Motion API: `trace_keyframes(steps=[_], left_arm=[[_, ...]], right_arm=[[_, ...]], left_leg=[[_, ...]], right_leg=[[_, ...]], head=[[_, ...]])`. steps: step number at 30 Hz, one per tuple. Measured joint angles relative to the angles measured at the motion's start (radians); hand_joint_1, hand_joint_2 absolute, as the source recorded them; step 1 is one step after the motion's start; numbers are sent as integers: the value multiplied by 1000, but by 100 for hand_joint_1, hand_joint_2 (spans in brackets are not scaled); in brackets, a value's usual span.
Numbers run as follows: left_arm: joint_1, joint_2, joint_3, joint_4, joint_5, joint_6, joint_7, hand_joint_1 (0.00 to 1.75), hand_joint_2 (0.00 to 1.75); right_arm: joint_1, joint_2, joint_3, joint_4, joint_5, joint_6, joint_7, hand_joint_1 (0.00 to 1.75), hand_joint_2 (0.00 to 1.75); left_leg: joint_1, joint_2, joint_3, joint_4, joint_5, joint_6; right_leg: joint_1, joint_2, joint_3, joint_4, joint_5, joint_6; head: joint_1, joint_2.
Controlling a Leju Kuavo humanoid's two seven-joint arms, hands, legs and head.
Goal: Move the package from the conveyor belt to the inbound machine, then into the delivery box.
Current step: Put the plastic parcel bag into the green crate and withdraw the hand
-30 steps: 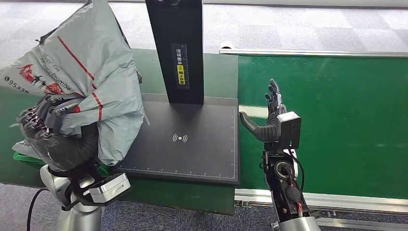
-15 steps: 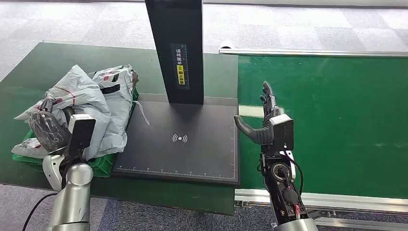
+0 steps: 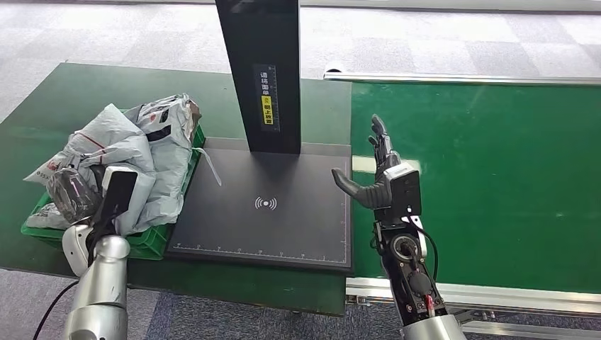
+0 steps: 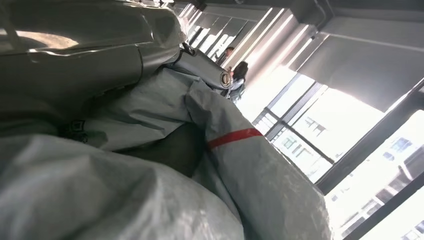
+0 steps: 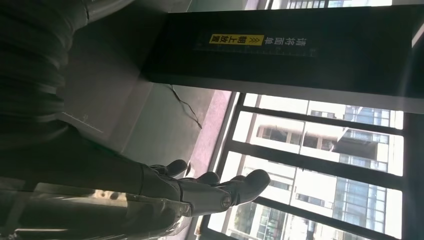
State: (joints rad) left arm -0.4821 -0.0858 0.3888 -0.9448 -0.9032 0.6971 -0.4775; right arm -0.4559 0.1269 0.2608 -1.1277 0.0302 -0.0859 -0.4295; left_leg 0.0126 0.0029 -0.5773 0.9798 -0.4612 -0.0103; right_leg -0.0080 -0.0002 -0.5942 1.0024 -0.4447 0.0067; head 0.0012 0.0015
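A grey mailer package (image 3: 117, 145) with red stripes lies on top of other grey bags in the green delivery box (image 3: 152, 241) at the left of the table. My left hand (image 3: 69, 193) is low at the box's near-left side and grips the package's folds, which hide most of its fingers. Up close the package (image 4: 260, 180) shows its crumpled grey film and a red stripe. My right hand (image 3: 383, 177) stands upright and open, thumb out, holding nothing, at the seam between the scanner plate (image 3: 283, 227) and the conveyor belt (image 3: 496, 177). The right hand (image 5: 200, 192) also shows empty from the wrist.
The inbound machine's black post (image 3: 264, 71) with a yellow label rises behind the bare scanner plate. From the right wrist the post (image 5: 300, 55) is close ahead. The green belt carries nothing in view. Carpeted floor lies beyond the table.
My left arm has brought the package down from in front of the camera into the green box. My right hand has drifted left towards the scanner plate, still open.
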Motion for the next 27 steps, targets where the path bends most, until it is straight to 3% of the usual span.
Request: trace_keyframes(steps=[1,4,5,9,13,16,18,20,24,27], left_arm=[[-16,8,-4,33,-17,0,28,140,175],[-61,37,-32,131,-85,-21,142,10,175],[-75,47,-46,164,-114,-39,195,0,175],[-120,82,-110,269,-207,-93,385,0,175],[-141,101,-146,329,-225,-77,442,0,175],[-144,109,-156,348,-220,-27,432,0,175],[-131,106,-144,324,-210,-3,357,0,175],[-106,88,-104,265,-199,5,228,0,175],[-69,9,30,122,-137,6,-85,0,175],[-40,-54,99,-4,-38,6,-203,0,175]], right_arm=[[-5,0,3,3,-1,3,0,0,175],[-15,2,10,13,-3,6,0,0,175],[-19,2,11,17,-3,7,0,0,175],[-35,5,16,37,-6,15,0,0,175],[-46,5,20,51,-6,23,0,0,175],[-50,5,24,58,-10,23,-1,0,175],[-52,5,28,60,-14,23,-1,0,175],[-52,5,32,61,-18,22,-2,0,175],[-57,6,43,68,-22,22,-3,0,175],[-66,7,53,76,-27,23,-7,0,175]], left_leg=[[0,0,0,0,0,0],[0,-1,1,0,0,0],[0,-1,1,0,0,0],[0,-4,3,0,1,0],[0,-10,4,0,3,0],[0,-11,4,0,5,0],[0,-11,4,0,5,0],[0,-10,4,0,5,0],[0,-10,2,0,5,0],[0,-8,1,0,5,0]], right_leg=[[0,0,0,0,0,0],[0,-1,1,0,0,0],[0,-1,2,0,0,0],[0,-5,5,0,0,0],[0,-10,7,0,0,0],[0,-11,8,0,0,0],[0,-11,8,0,0,-1],[0,-11,7,0,1,-1],[0,-11,5,0,1,-1],[0,-9,4,0,1,-1]], head=[[0,0],[0,0],[0,0],[0,0],[0,0],[0,0],[0,0],[0,0],[0,0],[0,0]])
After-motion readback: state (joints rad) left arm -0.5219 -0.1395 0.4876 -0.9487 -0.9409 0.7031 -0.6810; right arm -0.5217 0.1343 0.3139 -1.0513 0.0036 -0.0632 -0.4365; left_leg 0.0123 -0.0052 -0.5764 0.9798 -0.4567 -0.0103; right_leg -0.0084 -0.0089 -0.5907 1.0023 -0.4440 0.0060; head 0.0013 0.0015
